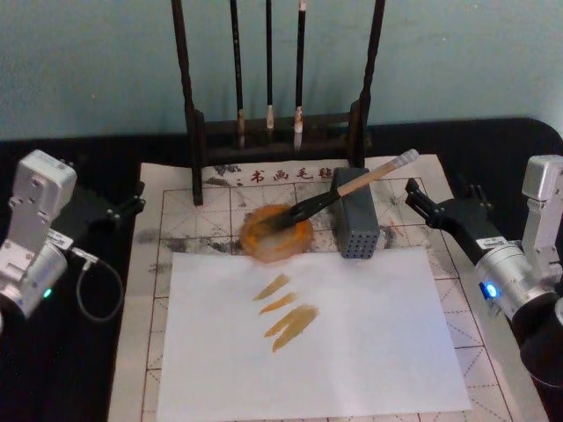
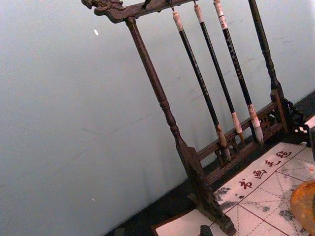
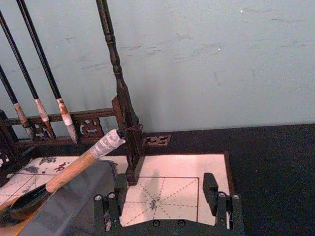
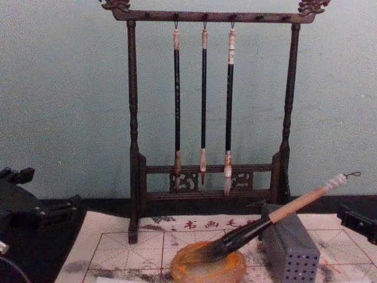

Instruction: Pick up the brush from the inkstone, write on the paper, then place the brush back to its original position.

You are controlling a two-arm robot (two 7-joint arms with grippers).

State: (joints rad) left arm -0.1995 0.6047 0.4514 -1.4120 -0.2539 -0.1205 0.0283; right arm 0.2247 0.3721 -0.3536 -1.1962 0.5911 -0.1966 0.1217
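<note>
black tabletop (image 1: 70, 387) under gridded paper (image 1: 176, 220), teal wall (image 4: 59, 88) behind.

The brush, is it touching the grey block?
Touching. In the chest view the brush handle rests across the top edge of the grey block, bristles down in the inkstone.

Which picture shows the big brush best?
The head view: the whole brush shows, bristles in the inkstone, handle leaning on the grey block. The chest view shows it sideways; the right wrist view mostly shows its handle.
</note>
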